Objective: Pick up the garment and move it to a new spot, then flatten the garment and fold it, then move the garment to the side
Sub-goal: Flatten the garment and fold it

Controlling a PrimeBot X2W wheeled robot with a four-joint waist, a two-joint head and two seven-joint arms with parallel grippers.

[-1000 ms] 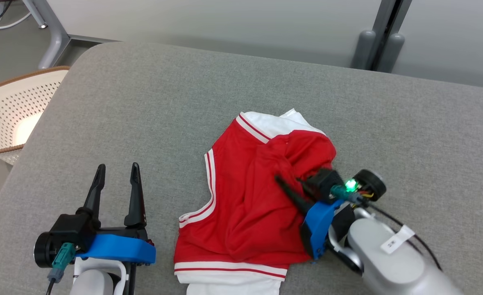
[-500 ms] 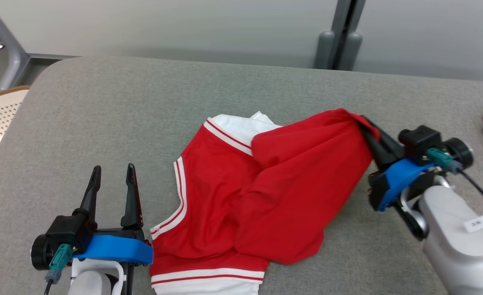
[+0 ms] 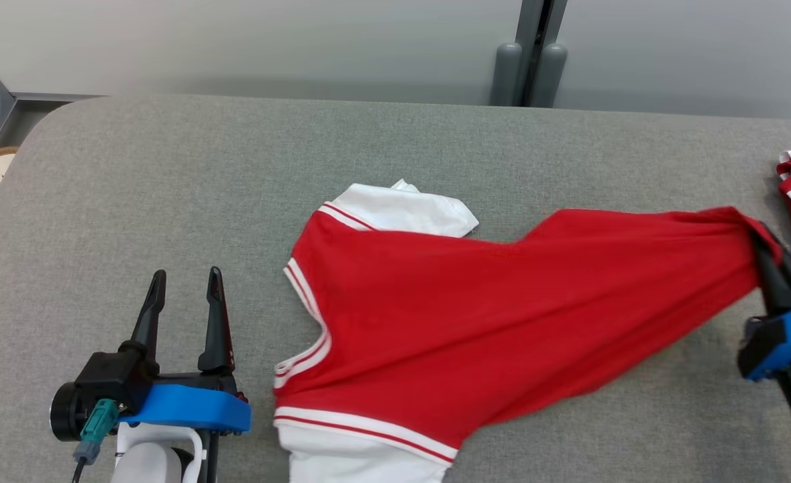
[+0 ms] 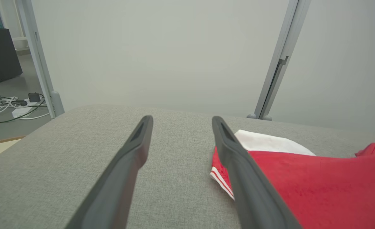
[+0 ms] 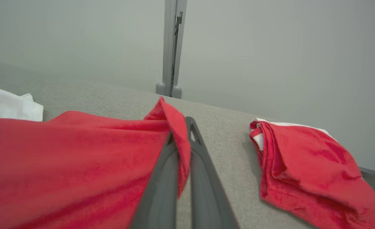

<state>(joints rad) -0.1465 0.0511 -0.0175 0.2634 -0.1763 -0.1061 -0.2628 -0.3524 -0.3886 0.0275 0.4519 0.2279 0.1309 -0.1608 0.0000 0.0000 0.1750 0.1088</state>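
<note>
Step in hand, by my read: the first one, pick up & shift, running into the flatten. R gripper [image 3: 762, 239] is clamped tight on a pinch of the garment [image 3: 489, 315], at its far-right corner, and the red cloth is drawn taut from there. The rest lies mid-surface on the grey cushion [image 3: 234, 168], with the striped neckline on the left, a white bit poking out at the far side, and a white sleeve at the near edge. L gripper [image 3: 188, 274] is at near left, jaws wide, holding nothing, just beside the garment's left edge but apart from it. Next move prob. calls for L to take the left or near edge so both ends can be pulled flat. R should keep off the folded red pile [image 5: 302, 159] just to its right, or the two may tangle. Writing: none readable; no brand or label on the cloth, only red/white stripe trim.
</note>
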